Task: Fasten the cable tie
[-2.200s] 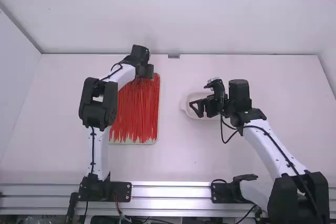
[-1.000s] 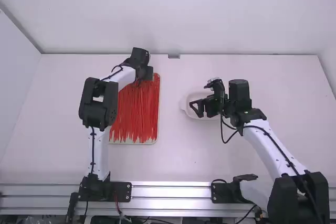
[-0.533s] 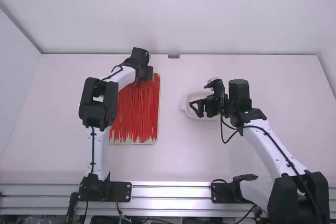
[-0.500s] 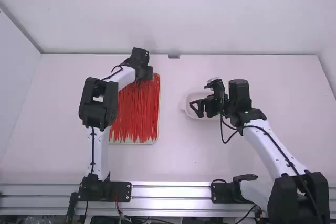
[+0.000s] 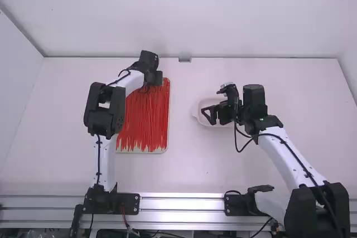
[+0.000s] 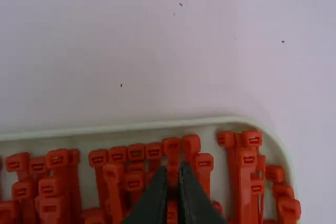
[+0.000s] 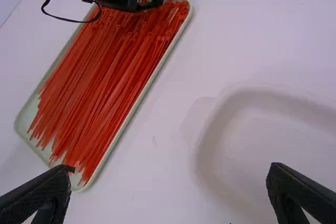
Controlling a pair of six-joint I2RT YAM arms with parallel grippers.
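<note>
The left hand [image 6: 172, 174] is pinched shut on one cable tie [image 6: 171, 148] just behind its head, at the far end of the tray [image 6: 131, 128] on the desk [image 5: 56, 98]. Lift straight and slowly so neighbouring ties [image 5: 146, 116] drop away. The right hand [image 7: 168, 203] hangs wide open over the white dish [image 7: 247, 92], ready to take the tail.

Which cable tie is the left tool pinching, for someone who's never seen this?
Find the pale tray of orange ties on the table's left half, then its far end under the left tool. It's the cable tie whose strap runs between that tool's closed fingers; its neighbours lie untouched.
</note>
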